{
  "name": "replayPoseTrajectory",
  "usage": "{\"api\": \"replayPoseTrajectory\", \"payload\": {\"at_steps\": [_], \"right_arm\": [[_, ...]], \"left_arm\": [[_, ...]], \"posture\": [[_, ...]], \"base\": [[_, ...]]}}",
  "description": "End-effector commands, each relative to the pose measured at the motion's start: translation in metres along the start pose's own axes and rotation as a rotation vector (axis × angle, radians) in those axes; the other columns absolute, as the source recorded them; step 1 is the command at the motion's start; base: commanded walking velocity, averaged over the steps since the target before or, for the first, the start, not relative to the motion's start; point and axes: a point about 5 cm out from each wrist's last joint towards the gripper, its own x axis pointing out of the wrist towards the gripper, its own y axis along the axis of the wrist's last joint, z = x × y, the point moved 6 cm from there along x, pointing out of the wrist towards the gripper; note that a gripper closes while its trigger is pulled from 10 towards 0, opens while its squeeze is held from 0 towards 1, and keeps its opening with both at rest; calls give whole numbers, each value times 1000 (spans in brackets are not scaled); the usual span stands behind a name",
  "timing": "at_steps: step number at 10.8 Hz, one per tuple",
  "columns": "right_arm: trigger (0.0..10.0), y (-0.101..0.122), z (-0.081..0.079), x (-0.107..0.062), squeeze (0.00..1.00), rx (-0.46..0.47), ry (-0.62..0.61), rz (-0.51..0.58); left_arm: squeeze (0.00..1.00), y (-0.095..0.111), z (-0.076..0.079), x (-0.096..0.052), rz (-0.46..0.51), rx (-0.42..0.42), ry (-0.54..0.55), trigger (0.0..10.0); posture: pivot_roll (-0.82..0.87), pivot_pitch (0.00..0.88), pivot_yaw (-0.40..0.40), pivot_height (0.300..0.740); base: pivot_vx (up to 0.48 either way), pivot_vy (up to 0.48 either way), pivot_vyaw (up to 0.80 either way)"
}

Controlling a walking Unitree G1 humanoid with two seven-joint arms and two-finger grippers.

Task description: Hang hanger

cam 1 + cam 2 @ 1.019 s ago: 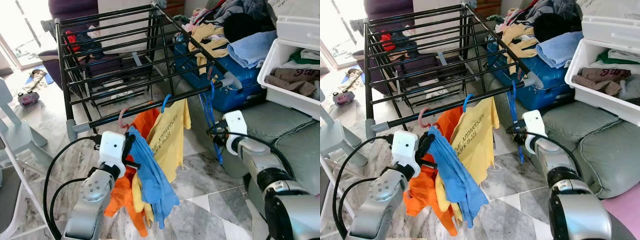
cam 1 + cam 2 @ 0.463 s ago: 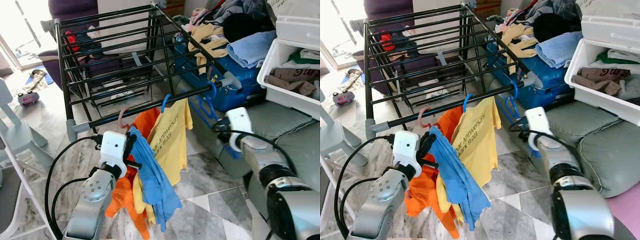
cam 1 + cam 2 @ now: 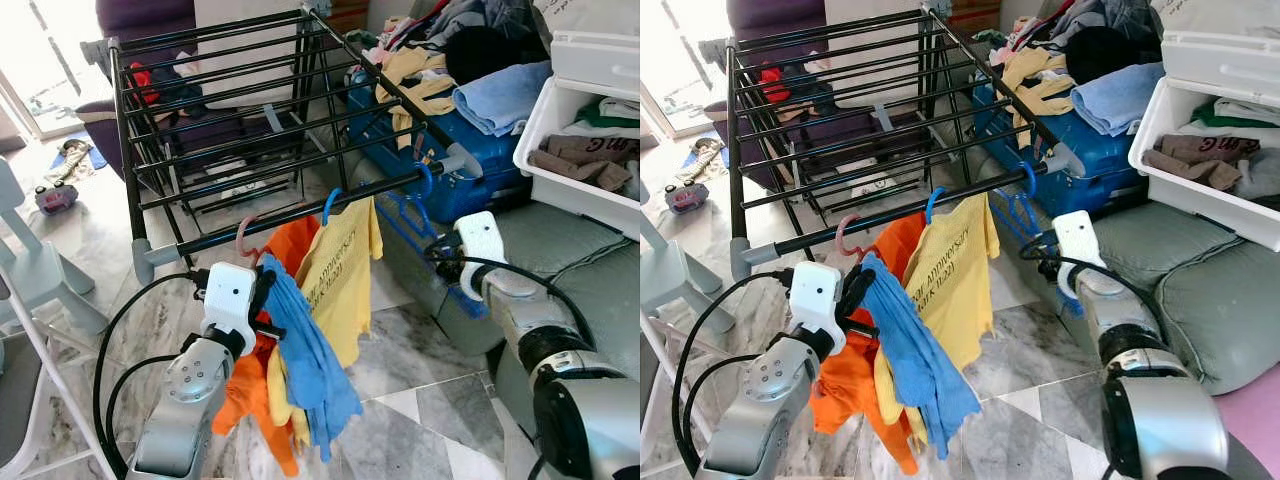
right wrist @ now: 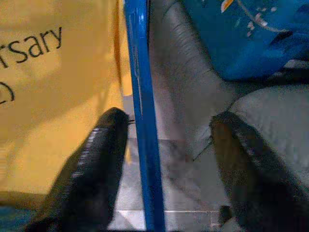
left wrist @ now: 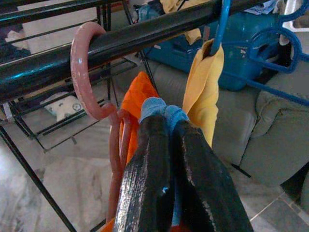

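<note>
Right pincer [image 4: 159,164] stands with its fingers apart on either side of the blue hanger [image 3: 425,205], whose hook is already over the front bar [image 3: 300,215] of the drying rack [image 3: 230,100]; the hanging looks done, with only the withdrawal left. Left pincer [image 5: 166,140] is clamped on a blue cloth [image 3: 305,350] just beside the orange shirt [image 3: 290,240] on its pink hanger [image 5: 89,72] and the yellow shirt [image 3: 345,275]. Room is tight: the blue suitcase [image 3: 470,170] and grey couch [image 3: 570,260] crowd the right arm, while open floor [image 3: 400,350] lies below.
</note>
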Motion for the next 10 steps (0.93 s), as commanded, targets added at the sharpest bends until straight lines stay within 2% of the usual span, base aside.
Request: {"api": "replayPoseTrajectory", "payload": {"at_steps": [1, 4, 5, 6, 7, 10], "right_arm": [[0, 10, -5, 2, 0, 48, 13, 27], [0, 17, -9, 4, 0, 54, 26, 42], [353, 20, -9, 5, 0, 58, 20, 47], [78, 21, -10, 5, 0, 62, 16, 49], [471, 22, -14, 6, 0, 63, 21, 49], [392, 19, -14, 7, 0, 74, 7, 38]], "left_arm": [[0, 2, -2, 2, 3, 8, 1, 10000], [0, 2, 0, 3, -1, 11, -4, 10000], [0, 2, 0, 4, -1, 11, -7, 10000], [0, 1, 1, 4, -1, 8, -7, 10000], [0, 1, 1, 4, -2, 7, -8, 10000], [0, 1, 2, 5, -2, 6, -8, 10000]], "posture": [[-97, 0, 59, 740], [-98, 0, 60, 740], [-98, 0, 58, 740], [-99, 0, 57, 740], [-99, 0, 57, 740], [-98, 0, 53, 740]], "base": [[0, 0, 0], [0, 0, 0], [0, 0, 0], [0, 0, 0], [0, 0, 0], [0, 0, 0]]}}
